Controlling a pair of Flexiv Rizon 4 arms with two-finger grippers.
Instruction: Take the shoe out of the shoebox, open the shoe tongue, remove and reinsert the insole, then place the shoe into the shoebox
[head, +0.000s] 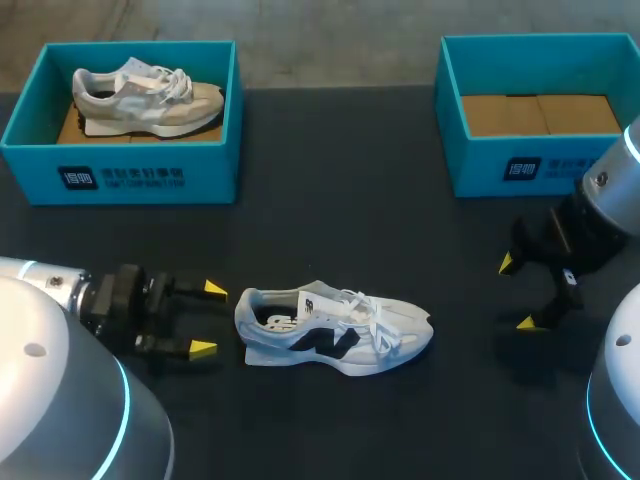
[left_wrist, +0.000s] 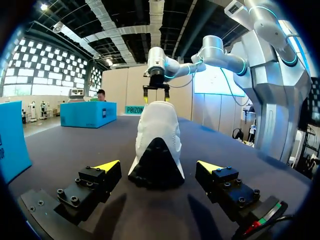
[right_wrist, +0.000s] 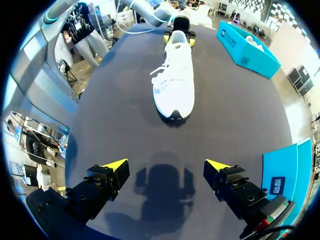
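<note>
One dark table (head: 330, 160) is seen with two teal boxes at its far edge: the left box (head: 140, 175) holds a beige shoe (head: 145, 97), the right box (head: 520, 165) is lined with cardboard. A white shoe (head: 335, 330) is set upright near the front, its heel just ahead of the left claw (head: 208, 319), whose fingers are spread apart. The right claw (head: 517, 292), likewise spread, is held well off the toe.

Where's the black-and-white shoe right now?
In the head view the black-and-white shoe lies on the table, front middle, its heel just ahead of the left gripper and its open jaws.
</note>
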